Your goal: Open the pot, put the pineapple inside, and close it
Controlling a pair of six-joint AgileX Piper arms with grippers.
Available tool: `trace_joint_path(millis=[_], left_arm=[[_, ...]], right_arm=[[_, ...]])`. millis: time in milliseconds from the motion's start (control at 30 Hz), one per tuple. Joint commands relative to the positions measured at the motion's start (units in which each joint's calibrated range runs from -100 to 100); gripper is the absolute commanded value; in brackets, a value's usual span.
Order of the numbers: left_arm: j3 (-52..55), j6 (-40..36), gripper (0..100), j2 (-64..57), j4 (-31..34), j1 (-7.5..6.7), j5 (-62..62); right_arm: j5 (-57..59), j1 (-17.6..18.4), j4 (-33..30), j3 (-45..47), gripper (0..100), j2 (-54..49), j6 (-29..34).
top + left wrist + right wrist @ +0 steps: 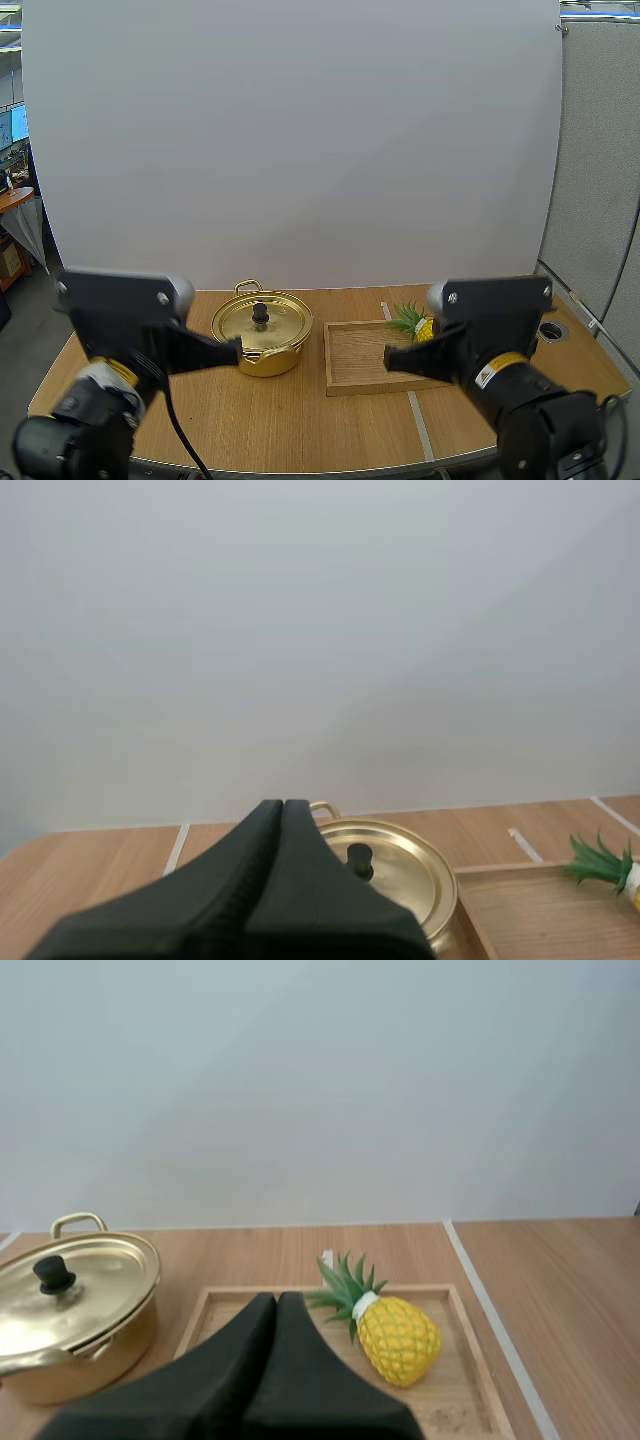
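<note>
A gold pot (264, 340) stands on the table with its lid (262, 320) on, black knob (260, 314) upright. A small yellow pineapple (420, 325) with green leaves lies at the back right of the wooden tray (355, 362). My left gripper (238, 351) hovers shut just left of the pot, fingers together as one wedge (282, 820) in front of the lidded pot (395, 875). My right gripper (388, 358) is shut above the tray's right part, its wedge (277, 1310) short of the pineapple (398, 1338). The pot (70, 1305) sits beside the tray (470, 1380).
White tape lines (415, 410) cross the wooden table (300, 425). A round grommet (551, 330) sits at the table's right end. A white screen stands behind the table. Bare tabletop lies in front of the pot and tray.
</note>
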Motion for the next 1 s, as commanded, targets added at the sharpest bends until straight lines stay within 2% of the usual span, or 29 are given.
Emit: trace_joint_path(millis=[0, 333, 600, 733, 833, 967], left_arm=[[-6.0, -0.5, 0, 0.0, 0.4, 0.08, 6.0], [-19.7, -0.5, 0, 0.0, 0.6, 0.08, 20.5], [-20.7, -0.5, 0, 0.3, -0.1, 0.08, 28.4], [-20.7, -0.2, 0, 5.4, -0.6, 0.08, 29.3], [-20.7, 2.4, 0, 10.2, -2.3, 0.08, 28.2], [-20.7, 9.4, 0, 17.6, -7.8, 0.08, 25.7]], right_arm=[[6.4, -0.2, -0.8, -5.4, 0, -0.3, -0.2], [45.9, -0.2, -1.0, -24.8, 0, -0.3, -0.1], [49.6, -0.2, -5.1, -28.5, 0, 0.1, -0.3], [50.2, -0.2, -6.1, -28.5, 0, 4.8, 0.0], [50.2, -0.2, -6.5, -28.5, 0, 9.3, 0.7], [50.0, -0.2, -7.6, -28.5, 0, 16.1, 3.5]])
